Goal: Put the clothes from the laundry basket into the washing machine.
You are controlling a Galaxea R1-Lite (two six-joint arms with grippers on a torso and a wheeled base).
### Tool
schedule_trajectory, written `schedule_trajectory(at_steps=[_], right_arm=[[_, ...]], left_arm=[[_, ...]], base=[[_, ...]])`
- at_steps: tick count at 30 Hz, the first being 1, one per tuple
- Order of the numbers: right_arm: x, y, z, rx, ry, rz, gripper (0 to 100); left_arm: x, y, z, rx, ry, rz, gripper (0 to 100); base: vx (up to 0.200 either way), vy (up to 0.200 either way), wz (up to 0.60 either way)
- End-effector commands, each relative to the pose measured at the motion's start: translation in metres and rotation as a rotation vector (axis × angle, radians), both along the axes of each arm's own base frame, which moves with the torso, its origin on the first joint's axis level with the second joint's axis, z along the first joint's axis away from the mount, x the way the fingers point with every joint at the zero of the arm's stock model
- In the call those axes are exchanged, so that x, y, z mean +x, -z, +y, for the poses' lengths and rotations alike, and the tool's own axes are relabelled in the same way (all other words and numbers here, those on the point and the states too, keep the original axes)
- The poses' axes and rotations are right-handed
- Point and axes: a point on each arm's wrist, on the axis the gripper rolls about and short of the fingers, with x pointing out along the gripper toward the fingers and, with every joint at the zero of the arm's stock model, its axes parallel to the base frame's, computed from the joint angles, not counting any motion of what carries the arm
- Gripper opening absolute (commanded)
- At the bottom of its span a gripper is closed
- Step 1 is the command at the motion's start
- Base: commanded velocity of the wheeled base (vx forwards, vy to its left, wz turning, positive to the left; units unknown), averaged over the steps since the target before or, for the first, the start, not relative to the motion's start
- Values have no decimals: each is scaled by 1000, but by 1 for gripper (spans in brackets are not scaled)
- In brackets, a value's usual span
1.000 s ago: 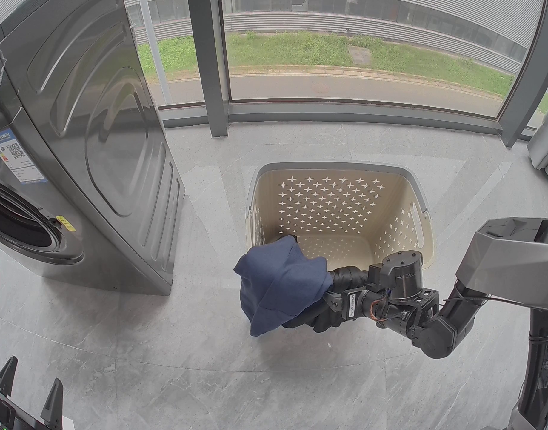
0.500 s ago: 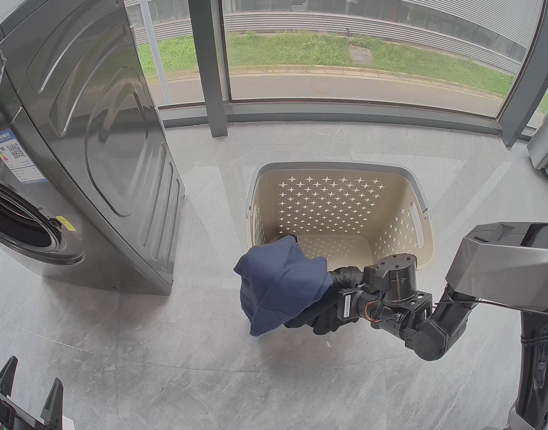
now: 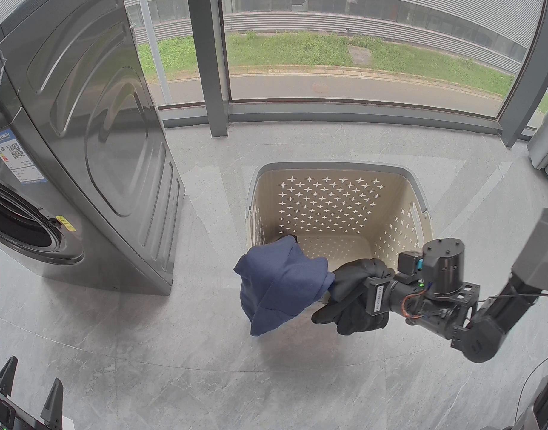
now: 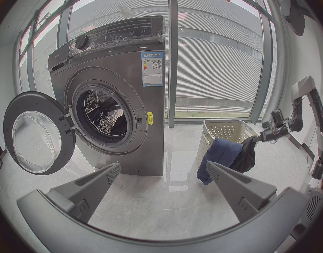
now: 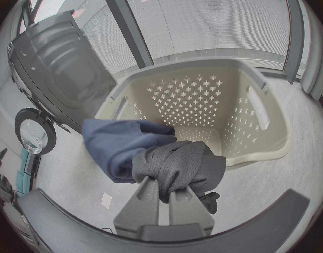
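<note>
The right gripper (image 5: 165, 191) hangs over the near rim of the laundry basket (image 3: 336, 166), its jaws clamped together on a bunched dark mesh garment (image 3: 351, 297), which sags in a lump around and below the jaws. Just beside it, touching or overlapping it, a blue garment (image 3: 280, 291) drapes over the basket's near corner and hangs down outside toward the floor (image 3: 184, 353); whether the two cloths are caught on each other cannot be told. The step in hand looks like carrying the dark piece across to the washing machine (image 3: 101, 132), which stands well apart on the robot's left. To do it well, I would lift first, so the dangling folds clear the rim and part from the blue cloth without dragging it off, then swing low and wide toward the round opening (image 4: 103, 113), keeping the grip firm since only a pinch of fabric is held. The door (image 4: 36, 132) stands swung fully open, so the way in is free; the cloth should go deep past the lip before release. The left gripper (image 4: 162, 165) is held well above the floor in front of the washing machine, jaws apart and holding nothing. In the basket, the starred walls and pale bottom show with no further cloth on them. Inside the drum something pale shows, too small to identify.
</note>
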Motion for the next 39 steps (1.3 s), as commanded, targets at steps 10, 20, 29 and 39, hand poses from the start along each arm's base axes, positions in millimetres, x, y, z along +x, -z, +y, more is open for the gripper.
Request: schedule_trajectory(at_steps=[10,20,29,39], right_arm=[[-101,-138,-59,229,-21,-370,0],[-122,-142,-69,244,-72,-418,0],[-124,-136,-69,155,-137,-443,0],[-122,-136,-68,162,-138,-438,0]], left_arm=[[0,5,0,1,0,2,100],[0,5,0,4,-2,2,100],[0,5,0,-16,5,2,100],[0,5,0,-30,5,1,100]], base=[[0,0,0],[0,0,0],[-89,0,0],[-200,0,0]])
